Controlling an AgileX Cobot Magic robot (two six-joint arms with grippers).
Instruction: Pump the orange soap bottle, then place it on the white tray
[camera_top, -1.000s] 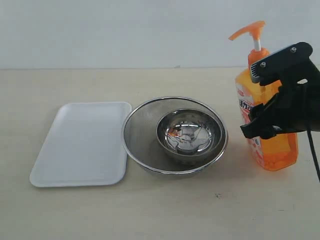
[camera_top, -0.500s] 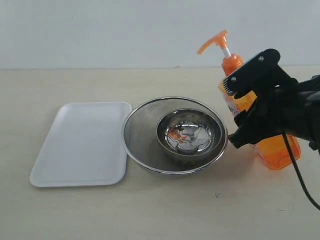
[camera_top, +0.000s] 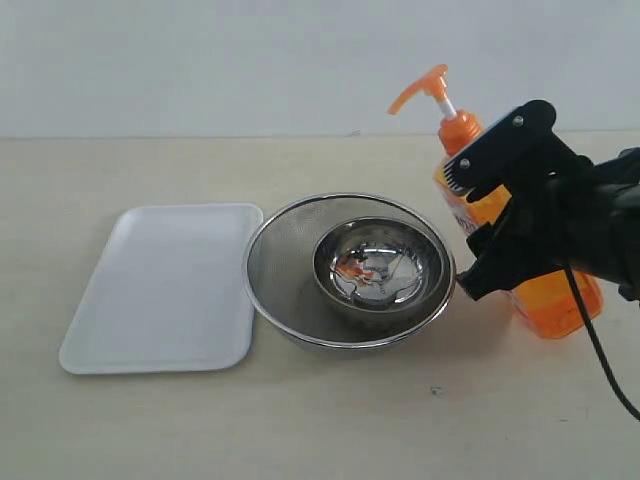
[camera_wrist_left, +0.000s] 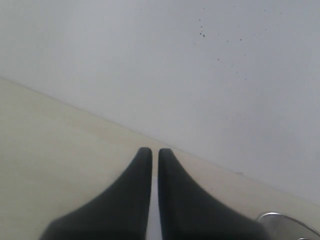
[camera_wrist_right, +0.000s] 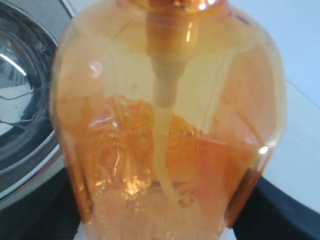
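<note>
The right hand (camera_top: 468, 228) is gripping the tall translucent orange soap bottle (camera_top: 556, 300) around its rectangular body, its black fingers pressing on opposite sides and standing about as wide apart as the bottle. The bottle is leaning, its orange pump head on the white stem tipping towards the middle of the pale counter (camera_top: 330, 420), while its base is sitting low at the right side. I cannot tell whether the base is touching the counter. Up close, orange liquid is showing through the plastic, filling the lower part.

Just beside the bottle, the round steel mesh strainer (camera_top: 264, 290) is resting on the counter with a shiny steel bowl (camera_top: 380, 265) nested inside it. The flat white rectangular tray (camera_top: 165, 290) is lying on the far side of the strainer, its edge just beside the strainer's rim, well apart from the bottle.

The left hand (camera_wrist_left: 155, 152) is held level above the near side of the counter, pointing towards the pale wall (camera_wrist_left: 200, 60), its two dark fingers almost together with a thin slit between them, holding nothing.
</note>
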